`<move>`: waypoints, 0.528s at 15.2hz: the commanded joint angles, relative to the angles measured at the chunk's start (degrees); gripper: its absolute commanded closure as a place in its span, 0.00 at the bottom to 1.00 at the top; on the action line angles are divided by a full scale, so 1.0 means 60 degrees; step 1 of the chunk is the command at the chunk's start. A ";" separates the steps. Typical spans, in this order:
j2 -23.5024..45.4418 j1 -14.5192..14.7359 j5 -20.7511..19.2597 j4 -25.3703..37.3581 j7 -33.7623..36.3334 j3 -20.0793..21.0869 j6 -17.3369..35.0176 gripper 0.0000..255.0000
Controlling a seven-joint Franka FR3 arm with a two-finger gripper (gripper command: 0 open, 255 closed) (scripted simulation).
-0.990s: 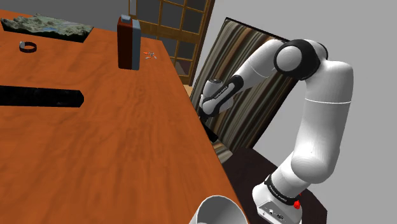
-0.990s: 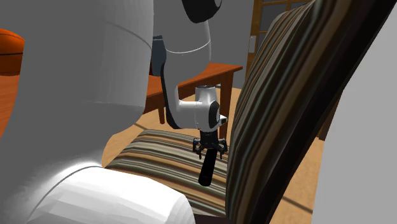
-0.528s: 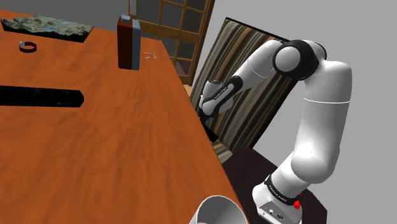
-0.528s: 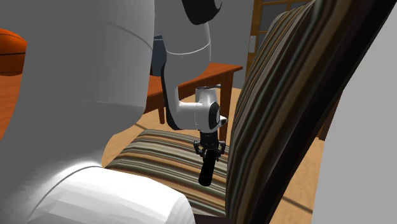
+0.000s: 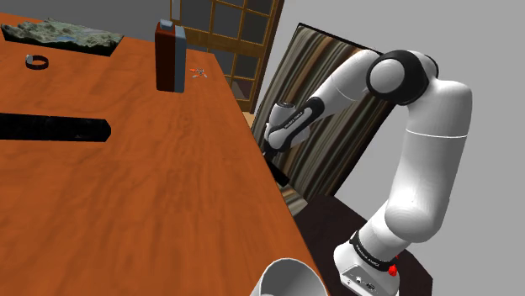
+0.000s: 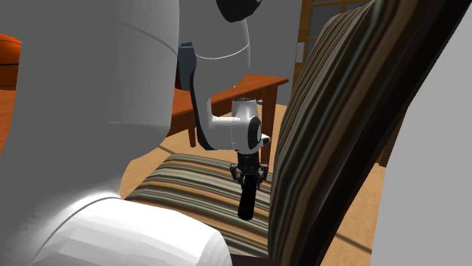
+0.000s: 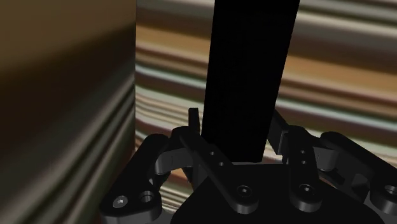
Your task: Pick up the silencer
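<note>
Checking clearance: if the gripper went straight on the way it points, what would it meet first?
The gripper, pointing down and shut on the black silencer, would likely press the silencer's long side onto the striped chair seat first; the gap there is unclear.

One silencer (image 6: 246,202), one striped chair (image 6: 340,113)

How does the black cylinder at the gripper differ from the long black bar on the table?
The black cylinder lies about level at the striped chair seat; the long black bar lies flat on the wooden table. The gripper clasps the cylinder's end; nothing touches the bar. Both are plain black and elongated.
</note>
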 commanded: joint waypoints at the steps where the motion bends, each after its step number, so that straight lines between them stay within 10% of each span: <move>1: -0.0258 -0.0016 0.0012 -0.0031 -0.0043 0.0008 -0.0223 1.00; 8: -0.1121 -0.0019 0.0047 -0.0129 -0.0128 0.0025 -0.0986 1.00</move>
